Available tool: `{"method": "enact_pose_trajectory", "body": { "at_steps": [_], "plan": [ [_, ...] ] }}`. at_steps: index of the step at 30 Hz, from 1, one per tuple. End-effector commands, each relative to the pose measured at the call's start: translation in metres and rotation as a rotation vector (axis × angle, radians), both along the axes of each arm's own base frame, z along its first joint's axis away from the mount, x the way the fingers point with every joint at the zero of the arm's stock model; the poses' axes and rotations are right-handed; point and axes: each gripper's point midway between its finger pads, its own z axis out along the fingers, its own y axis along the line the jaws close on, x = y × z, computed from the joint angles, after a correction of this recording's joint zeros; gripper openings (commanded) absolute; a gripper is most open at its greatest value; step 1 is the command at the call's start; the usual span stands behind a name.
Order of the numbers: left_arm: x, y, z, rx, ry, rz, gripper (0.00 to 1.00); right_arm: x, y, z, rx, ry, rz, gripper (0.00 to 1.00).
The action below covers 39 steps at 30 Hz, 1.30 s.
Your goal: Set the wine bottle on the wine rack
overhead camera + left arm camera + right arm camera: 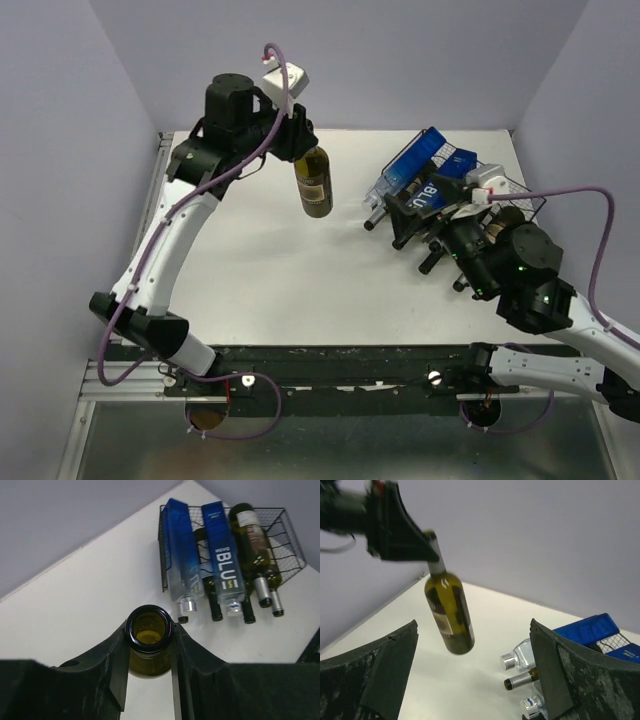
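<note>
Left end effector (150, 647) gripping wine bottle (314, 185), wrist view: uncapped mouth

White table (300, 290) — lilac walls (400, 60)

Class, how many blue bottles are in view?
2. Both blue bottles lie in the rack atop dark bottles, side by side. Others may hide underneath.

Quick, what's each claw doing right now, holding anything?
Left gripper: closed on the neck of the wine bottle, which hangs in the air.
Right gripper: open, holding nothing.
</note>
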Motion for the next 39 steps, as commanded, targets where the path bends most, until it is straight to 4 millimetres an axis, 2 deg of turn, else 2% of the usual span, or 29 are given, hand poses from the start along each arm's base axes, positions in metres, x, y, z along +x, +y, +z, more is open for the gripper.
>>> {"method": "enact_pose_trajectory", "body": {
  "at_steps": [1, 3, 4, 5, 8, 12, 16, 24, 26, 32, 36, 39],
  "plan": [
    [-0.088, 0.005, 0.082, -0.097, -0.117, -0.213, 0.00, -0.011, 0.048, -0.034, -0.110, 0.000, 0.196, 1.00],
    [-0.111, 0.007, 0.091, -0.117, -0.112, -0.257, 0.00, -0.017, 0.064, -0.047, -0.118, 0.003, 0.271, 1.00],
    [-0.122, 0.008, 0.094, -0.126, -0.112, -0.283, 0.00, -0.019, 0.074, -0.060, -0.141, 0.021, 0.310, 1.00],
    [-0.133, 0.009, 0.099, -0.135, -0.115, -0.305, 0.00, -0.023, 0.084, -0.061, -0.125, 0.007, 0.356, 1.00],
    [-0.160, 0.012, 0.107, -0.160, -0.108, -0.365, 0.00, -0.032, 0.109, -0.084, -0.155, 0.020, 0.465, 1.00],
    [-0.192, 0.016, 0.112, -0.181, -0.107, -0.440, 0.00, -0.034, 0.128, -0.098, -0.165, 0.019, 0.527, 1.00],
    [-0.219, 0.018, 0.112, -0.183, -0.162, -0.524, 0.00, -0.046, 0.145, -0.107, -0.157, -0.001, 0.625, 1.00],
    [-0.249, 0.024, 0.118, -0.215, -0.232, -0.598, 0.00, -0.064, 0.172, -0.126, -0.131, 0.016, 0.782, 1.00],
    [-0.256, 0.024, 0.120, -0.223, -0.241, -0.620, 0.00, -0.063, 0.180, -0.135, -0.148, 0.027, 0.800, 1.00],
    [-0.272, 0.026, 0.121, -0.232, -0.264, -0.681, 0.00, -0.059, 0.197, -0.140, -0.169, -0.009, 0.821, 1.00],
    [-0.276, 0.027, 0.121, -0.232, -0.277, -0.689, 0.00, -0.055, 0.202, -0.140, -0.173, -0.004, 0.816, 0.99],
    [-0.276, 0.028, 0.121, -0.232, -0.287, -0.683, 0.00, -0.049, 0.200, -0.137, -0.153, 0.000, 0.774, 0.93]
  ]
}}
